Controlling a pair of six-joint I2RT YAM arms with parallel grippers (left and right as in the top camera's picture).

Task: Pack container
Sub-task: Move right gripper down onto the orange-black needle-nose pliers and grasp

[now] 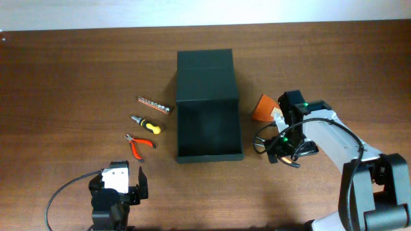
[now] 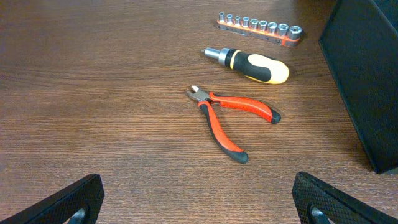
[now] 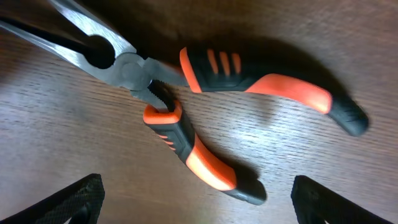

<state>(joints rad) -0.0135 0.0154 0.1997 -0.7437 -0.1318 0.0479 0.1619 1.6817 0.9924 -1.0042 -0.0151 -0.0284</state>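
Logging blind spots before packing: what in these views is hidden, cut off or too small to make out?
Overhead: orange object partly under the right arm; unidentifiable.
Right wrist: pliers, nose tips cut off at the top-left corner.
Left wrist: container cut by the right edge, inside unseen.
Left wrist: socket strip markings too small.

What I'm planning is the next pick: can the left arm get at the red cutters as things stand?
Probably yes: the red cutters lie ahead of the left gripper, its jaws open, nothing between them.
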